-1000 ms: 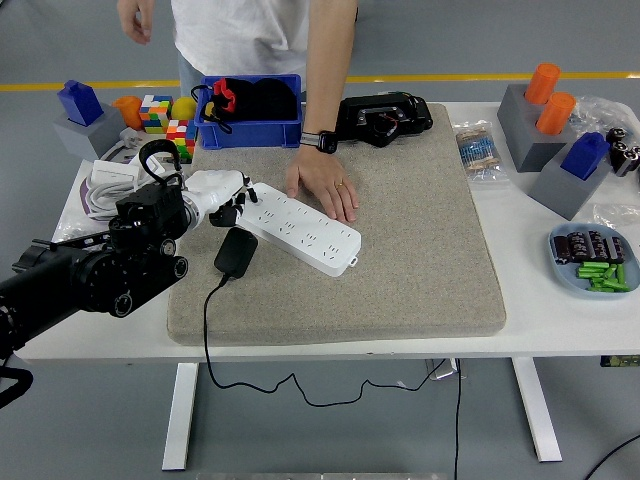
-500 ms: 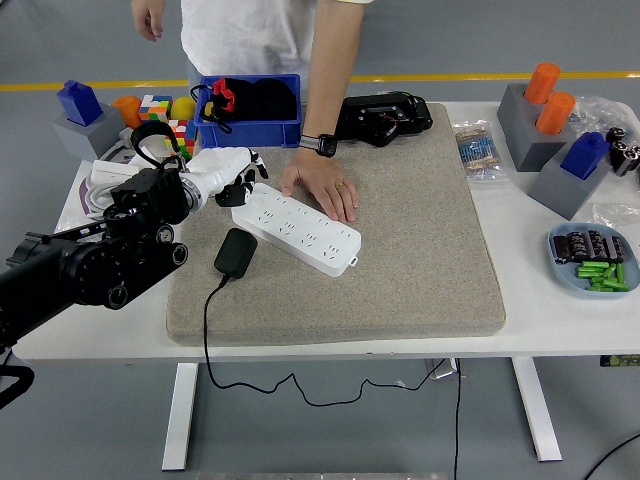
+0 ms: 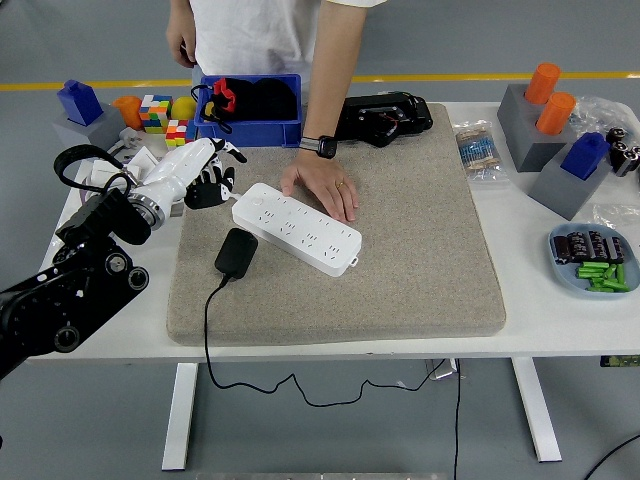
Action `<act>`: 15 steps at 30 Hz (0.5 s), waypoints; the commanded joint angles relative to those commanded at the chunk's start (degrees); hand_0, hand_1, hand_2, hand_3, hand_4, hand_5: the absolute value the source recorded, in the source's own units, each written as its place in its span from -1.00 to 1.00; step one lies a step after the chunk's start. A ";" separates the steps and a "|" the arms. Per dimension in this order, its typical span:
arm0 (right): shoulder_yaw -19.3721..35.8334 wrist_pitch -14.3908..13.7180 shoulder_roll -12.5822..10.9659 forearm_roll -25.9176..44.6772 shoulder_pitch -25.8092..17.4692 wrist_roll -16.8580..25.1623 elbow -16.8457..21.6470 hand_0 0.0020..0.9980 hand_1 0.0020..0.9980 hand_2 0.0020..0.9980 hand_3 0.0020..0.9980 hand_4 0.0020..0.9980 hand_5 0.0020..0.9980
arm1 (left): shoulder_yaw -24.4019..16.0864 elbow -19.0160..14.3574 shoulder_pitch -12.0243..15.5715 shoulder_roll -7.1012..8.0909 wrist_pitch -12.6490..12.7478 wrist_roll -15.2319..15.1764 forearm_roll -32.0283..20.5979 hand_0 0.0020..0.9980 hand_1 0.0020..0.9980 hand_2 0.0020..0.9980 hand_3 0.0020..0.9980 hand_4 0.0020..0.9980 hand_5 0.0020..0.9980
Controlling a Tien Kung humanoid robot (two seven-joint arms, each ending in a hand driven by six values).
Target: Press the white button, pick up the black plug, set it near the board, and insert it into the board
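Note:
A white power strip (image 3: 297, 227) lies slanted on the grey mat (image 3: 400, 260). A person's hand (image 3: 321, 185) rests flat on the mat against the strip's far edge. The black plug (image 3: 236, 252) lies on the mat just left of and below the strip, its black cord trailing over the table's near edge. My left hand (image 3: 200, 170), white with dark fingertips, hovers left of the strip over the mat's left edge, fingers spread and holding nothing. It stands apart from both strip and plug.
A blue bin (image 3: 250, 110) with black and red items and a black device (image 3: 385, 115) sit at the back. Coloured cubes (image 3: 160, 115) and white cables lie at the left. Grey blocks with orange and blue pegs (image 3: 550, 125) and a dish of parts (image 3: 593, 260) stand right.
My left hand has risen near the strip's left end, turned and opened. The person's hand stays on the mat.

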 joint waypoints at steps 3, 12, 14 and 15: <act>0.39 -0.01 0.02 -0.23 0.14 0.04 0.13 0.28 0.10 0.05 0.09 0.30 -0.34 | -1.64 -3.97 3.81 0.74 1.35 -0.37 1.28 0.50 0.65 0.65 0.93 0.91 -0.01; 0.25 0.15 -0.06 -0.28 0.13 -0.06 0.16 0.28 0.10 0.05 0.09 0.30 -0.34 | -1.18 -5.59 9.49 -0.33 4.53 -0.78 3.05 0.57 0.71 0.70 0.91 1.00 0.10; 0.07 0.15 -0.05 -0.25 0.14 -0.05 0.14 0.28 0.11 0.06 0.09 0.30 -0.34 | -0.75 -5.30 10.03 -0.90 4.51 -0.08 3.76 0.64 0.78 0.80 0.98 1.00 0.42; 0.00 0.14 -0.06 -0.26 0.18 -0.05 0.15 0.28 0.11 0.06 0.09 0.30 -0.34 | -0.56 -5.13 10.23 -1.17 4.53 0.27 4.06 0.64 0.78 0.80 0.98 1.00 0.42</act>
